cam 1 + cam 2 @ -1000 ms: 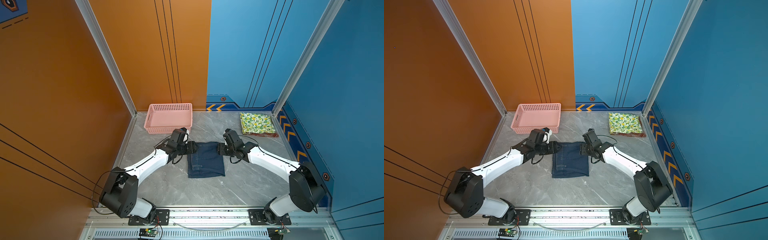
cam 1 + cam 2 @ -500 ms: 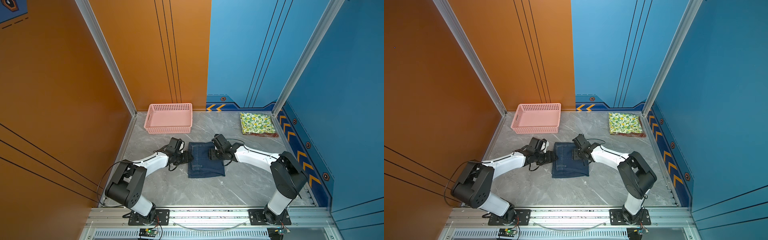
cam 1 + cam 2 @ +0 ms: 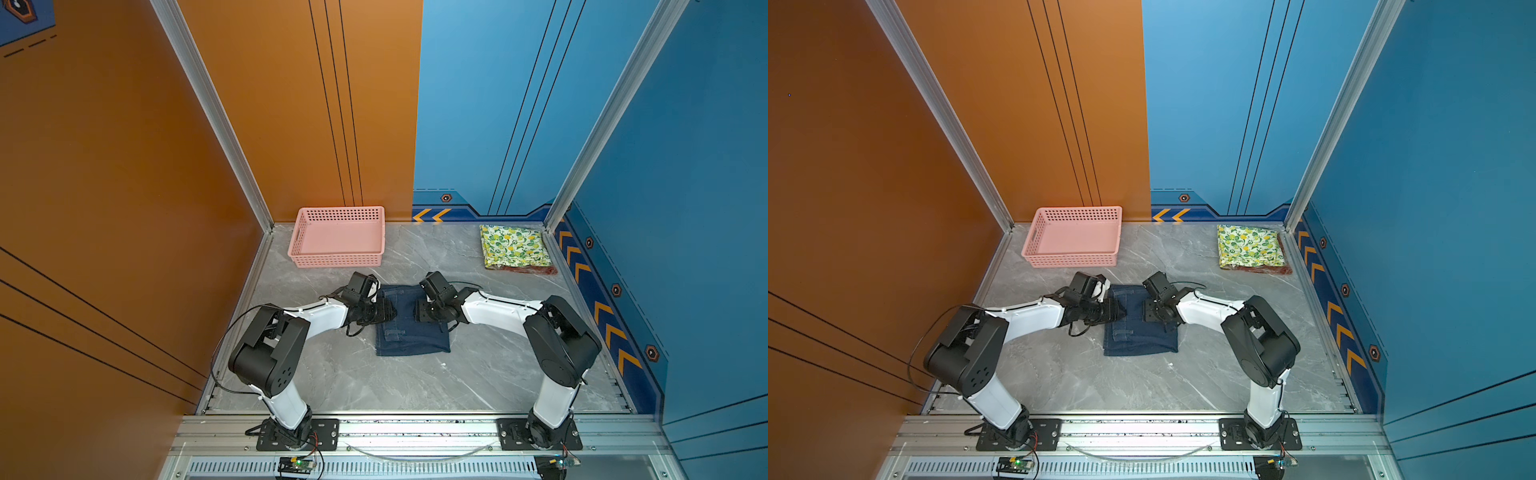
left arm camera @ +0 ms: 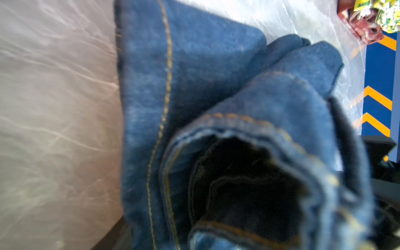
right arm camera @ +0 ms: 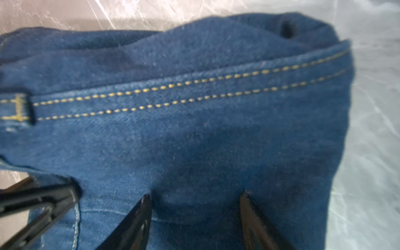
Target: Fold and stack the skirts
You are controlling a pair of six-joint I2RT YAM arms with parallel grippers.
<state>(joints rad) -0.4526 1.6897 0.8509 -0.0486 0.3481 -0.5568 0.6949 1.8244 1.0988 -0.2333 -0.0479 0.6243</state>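
A: Your denim skirt (image 3: 412,332) lies folded flat on the table (image 3: 490,374), right between your two grippers, and both are down on the half of it farther from the arm bases.

B: Agreed. Your left gripper (image 3: 388,312) sits at the cloth's edge on its own side. Your right gripper (image 3: 424,311) sits further in, over the cloth itself, so the two face each other across the skirt.

A: Your right jaws stand apart. In the right wrist view the fingertips (image 5: 146,207) press onto the denim just short of the yellow-stitched waistband (image 5: 194,95), and no fold looks pinched between them.

B: Your left jaws you cannot judge: the left wrist view is filled with blurred, bunched denim right up against the camera, and only part of one finger shows.

A: The fold's longer side seems to run crosswise to the line joining your jaws, toward and away from the bases.

B: The pile it should join, the lemon-print skirt (image 3: 513,246) on top of the plaid skirt (image 3: 527,270), lies well out past your right jaws, on their outer side, so your right arm is the nearer one for the carry
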